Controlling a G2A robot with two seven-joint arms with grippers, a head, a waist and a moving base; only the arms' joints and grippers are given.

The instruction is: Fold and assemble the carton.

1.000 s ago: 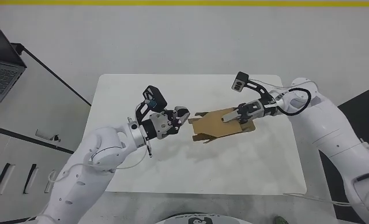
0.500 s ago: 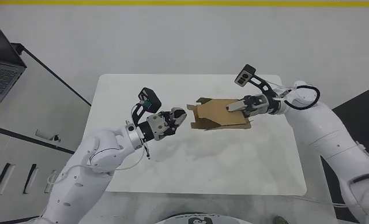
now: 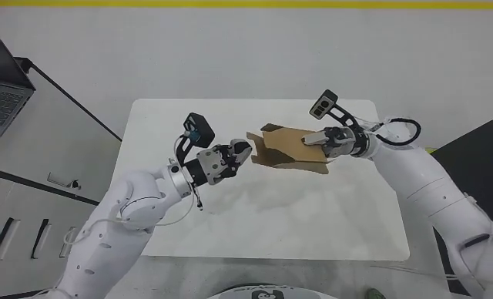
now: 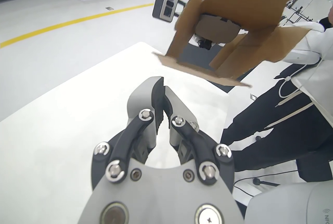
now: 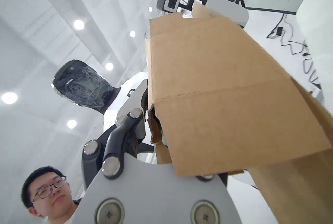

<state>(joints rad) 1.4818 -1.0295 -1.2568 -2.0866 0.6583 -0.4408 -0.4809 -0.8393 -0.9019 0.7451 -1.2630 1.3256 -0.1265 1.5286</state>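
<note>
Gripping the carton (image 3: 289, 148), the right gripper (image 3: 315, 137) hovers.

You have the carton (image 3: 286, 149) over the far middle of the bench (image 3: 308, 222), off its surface. The right pincer (image 3: 314, 137) grips its right end, and the left pincer (image 3: 242, 152) sits just beside the left flaps.

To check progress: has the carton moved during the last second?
Yes. The carton in the right gripper has moved higher above the table.
</note>
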